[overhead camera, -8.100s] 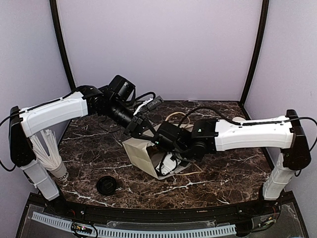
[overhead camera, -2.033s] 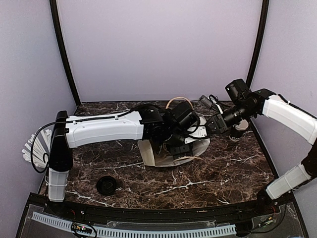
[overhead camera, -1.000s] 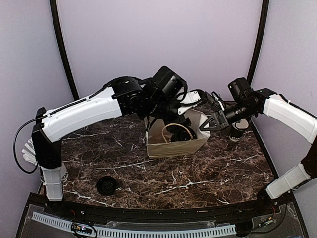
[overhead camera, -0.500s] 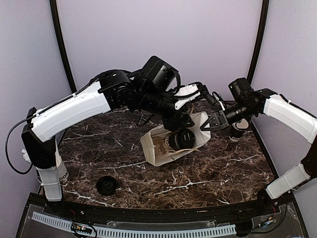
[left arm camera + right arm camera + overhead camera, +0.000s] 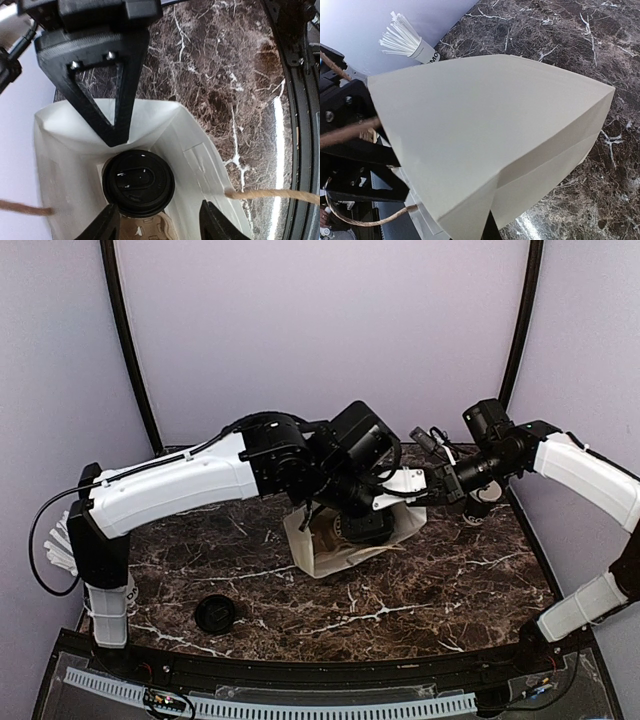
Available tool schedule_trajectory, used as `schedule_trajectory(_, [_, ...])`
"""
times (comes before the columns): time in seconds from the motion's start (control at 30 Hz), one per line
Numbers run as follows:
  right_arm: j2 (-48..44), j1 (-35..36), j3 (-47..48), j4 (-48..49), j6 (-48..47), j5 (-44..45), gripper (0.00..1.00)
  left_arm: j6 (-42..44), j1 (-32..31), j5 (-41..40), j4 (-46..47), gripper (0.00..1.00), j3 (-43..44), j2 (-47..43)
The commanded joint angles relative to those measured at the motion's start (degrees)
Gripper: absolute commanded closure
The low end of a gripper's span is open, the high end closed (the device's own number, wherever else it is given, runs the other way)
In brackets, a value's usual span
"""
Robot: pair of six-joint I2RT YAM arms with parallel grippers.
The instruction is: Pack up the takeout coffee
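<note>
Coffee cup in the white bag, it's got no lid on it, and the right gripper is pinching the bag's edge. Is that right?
Not quite: the takeout coffee wears a black lid, as the left wrist view shows. It does sit in the paper bag, and the right gripper is pinching the bag's edge.

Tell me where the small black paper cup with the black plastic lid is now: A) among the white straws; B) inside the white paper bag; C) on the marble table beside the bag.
B: the left wrist view looks straight down on the black lidded paper cup, enclosed by the walls of the white paper bag.
</note>
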Motion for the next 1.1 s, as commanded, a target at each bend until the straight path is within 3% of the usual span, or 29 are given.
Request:
schedule_trajectory(0.0, [-1.9,-0.3,-0.9,0.5,-1.2,-1.9,1.00,4.1,0.5,-3.6,-3.5,0.41,-2.4,2.6])
schedule_trajectory(0.2, [-2.5,-0.3,-1.3,-0.6,-2.8,-2.6,1.00,6.3,0.5,-12.2,1.5,0.11,-7.6,3.8])
schedule_trajectory(0.33, [-2.7,-0.2,-1.5,-1.1,-3.4,-3.8,1.00,8.7,0.8,-14.7,7.1,0.02,-11.1,4.2])
schedule_trajectory(0.57, [-2.8,-0.1,-1.7,-2.1,-4.3,-4.8,1.00,9.5,1.4,-15.9,16.3,0.01,-11.9,8.1])
schedule_trajectory(0.8, [-2.5,-0.1,-1.4,-2.4,-4.3,-5.9,1.00,5.5,2.7,-27.2,18.6,0.01,-5.3,15.3])
schedule_trajectory(1.07, [-1.2,0.1,-0.5,-2.7,-3.7,-8.2,1.00,7.1,3.8,-26.0,28.4,0.01,-6.8,14.9])
